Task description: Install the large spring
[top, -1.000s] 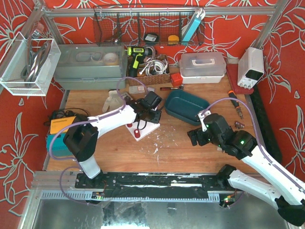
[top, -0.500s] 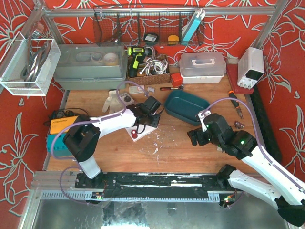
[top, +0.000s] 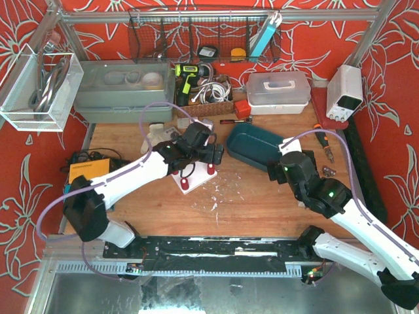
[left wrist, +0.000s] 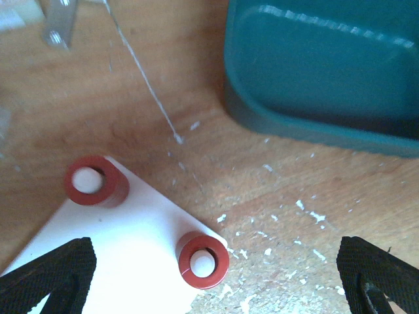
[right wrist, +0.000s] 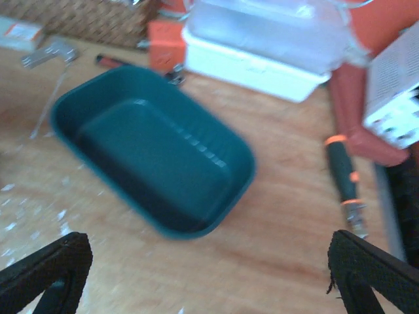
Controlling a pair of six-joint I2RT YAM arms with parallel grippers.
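Two red posts [left wrist: 203,260] on the white plate [left wrist: 131,255], just below the wide-spread left claw [left wrist: 213,280].

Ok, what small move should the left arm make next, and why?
Probably draw the left gripper back, away from the white plate: it hangs open and empty above the two red cylinders, the right gripper is open too, and no spring is in view.

White base plate [left wrist: 131,255] cut off at lower edge, teal bin [left wrist: 314,72] cropped top right, screwdriver [right wrist: 342,173] blurred.
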